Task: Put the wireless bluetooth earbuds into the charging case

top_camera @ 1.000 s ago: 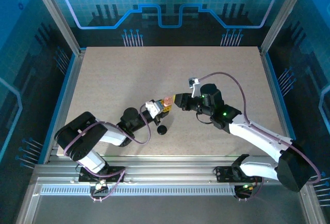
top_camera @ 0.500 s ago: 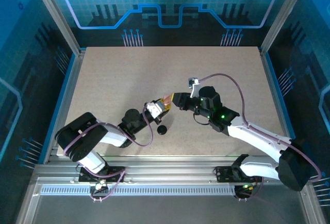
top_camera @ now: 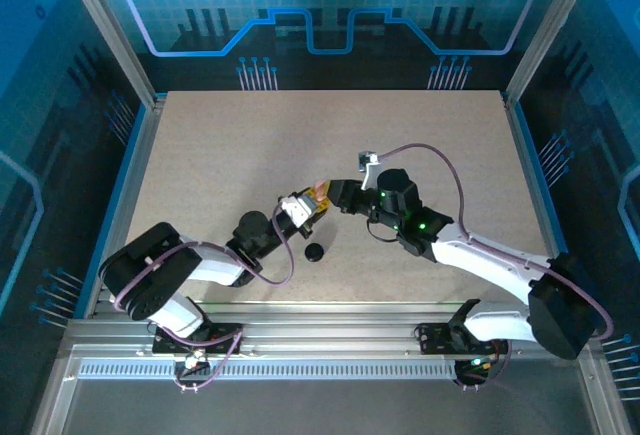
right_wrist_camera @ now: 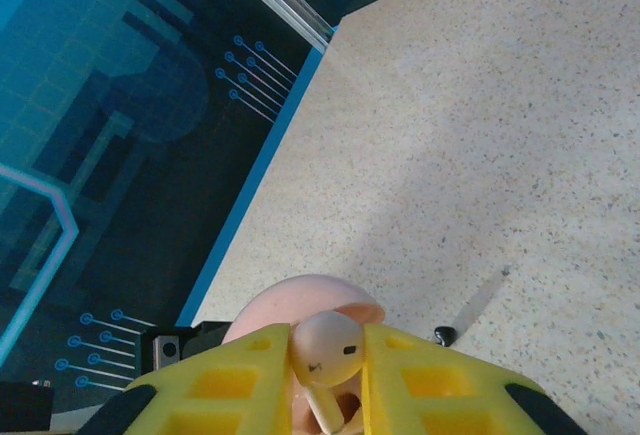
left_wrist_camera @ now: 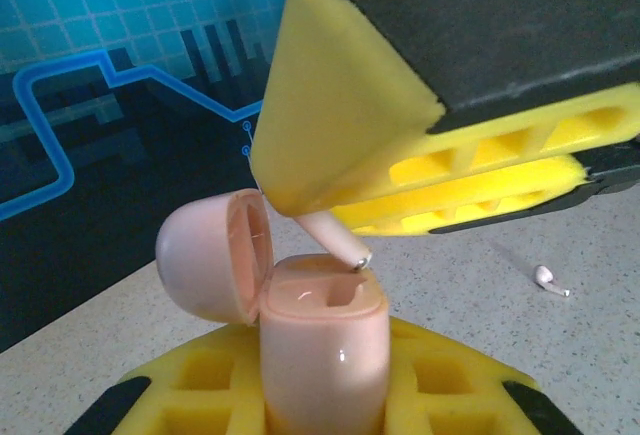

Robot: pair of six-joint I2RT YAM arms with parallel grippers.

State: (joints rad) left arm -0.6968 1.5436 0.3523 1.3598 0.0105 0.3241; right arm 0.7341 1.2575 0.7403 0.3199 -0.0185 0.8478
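Earbud (left_wrist_camera: 335, 240) was pinched by its bulb in the right gripper's (right_wrist_camera: 328, 355) closed jaws, stem tip at a slot mouth of the charging case (left_wrist_camera: 320, 345). Left gripper's (left_wrist_camera: 325, 385) jaws clamped the case body, lid hinged open. Likely light, glossy and slippery; keep the stem free. Second earbud (left_wrist_camera: 547, 280) lay on the counter (top_camera: 250, 145), apart from the case. Lid crowded one side.
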